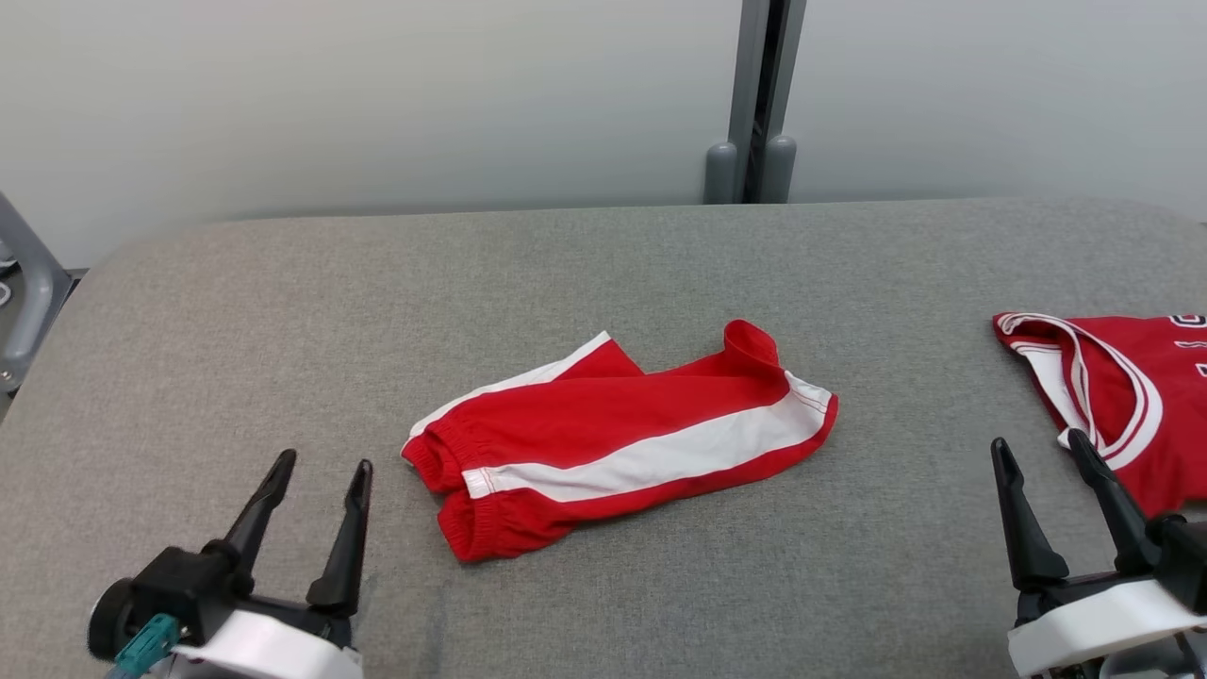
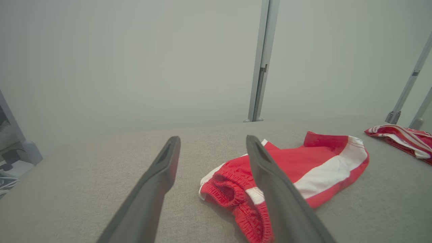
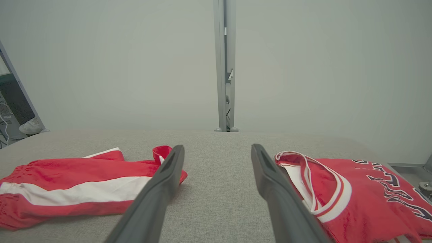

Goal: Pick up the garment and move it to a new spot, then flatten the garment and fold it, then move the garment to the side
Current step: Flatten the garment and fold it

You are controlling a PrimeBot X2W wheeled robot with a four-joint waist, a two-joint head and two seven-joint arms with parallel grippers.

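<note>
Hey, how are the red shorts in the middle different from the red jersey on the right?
The shorts carry one broad white stripe; the jersey has narrow white trim and dark lettering. The shorts lie mid-table; the jersey lies at the right, cut off by the head view's edge. Both are red and white and lie on the grey table.

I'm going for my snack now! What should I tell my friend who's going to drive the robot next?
Left gripper: open, holding nothing, raised by the waistband end of the red shorts with a white stripe.
Right gripper: open, holding nothing, beside the red jersey with white trim.
Shorts lie rumpled mid grey fabric table.
Done: nothing visible yet. Left: probably lift, move, flatten, fold, set aside.
</note>
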